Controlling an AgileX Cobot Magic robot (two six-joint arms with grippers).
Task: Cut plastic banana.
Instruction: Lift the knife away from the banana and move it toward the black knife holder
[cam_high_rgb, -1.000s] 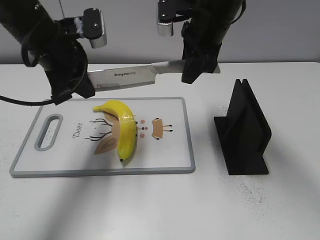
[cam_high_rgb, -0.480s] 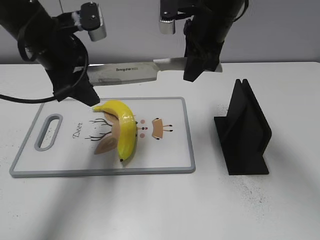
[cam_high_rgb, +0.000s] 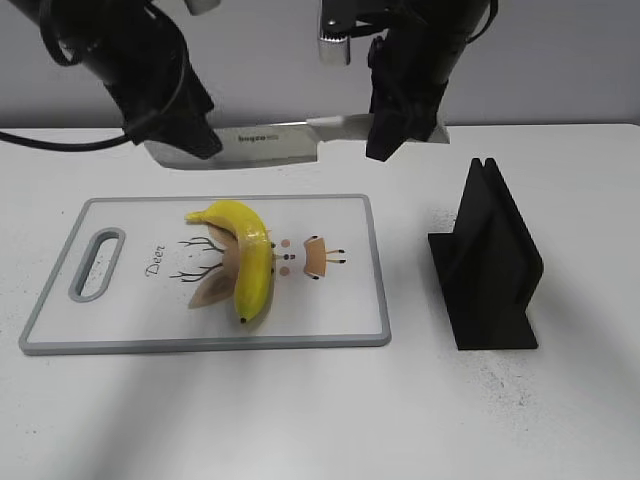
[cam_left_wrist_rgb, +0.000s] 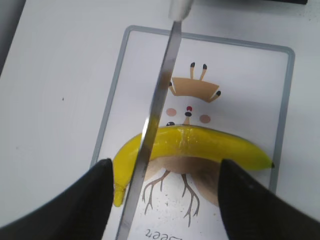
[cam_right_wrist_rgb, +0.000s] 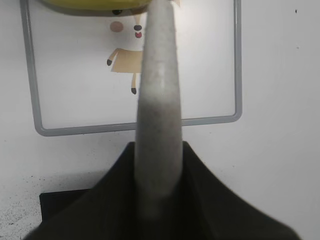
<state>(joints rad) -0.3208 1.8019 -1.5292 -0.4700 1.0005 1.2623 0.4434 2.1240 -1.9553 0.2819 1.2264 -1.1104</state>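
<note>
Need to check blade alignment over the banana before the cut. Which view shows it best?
Left wrist view: it looks straight down the knife blade crossing above the banana near its stem end. The exterior view shows the knife side-on, behind the board, alignment unclear. The right wrist view shows mostly the handle, banana barely visible.

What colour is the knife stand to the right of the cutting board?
Black, all over. The knife stand shows best in the exterior view.
</note>
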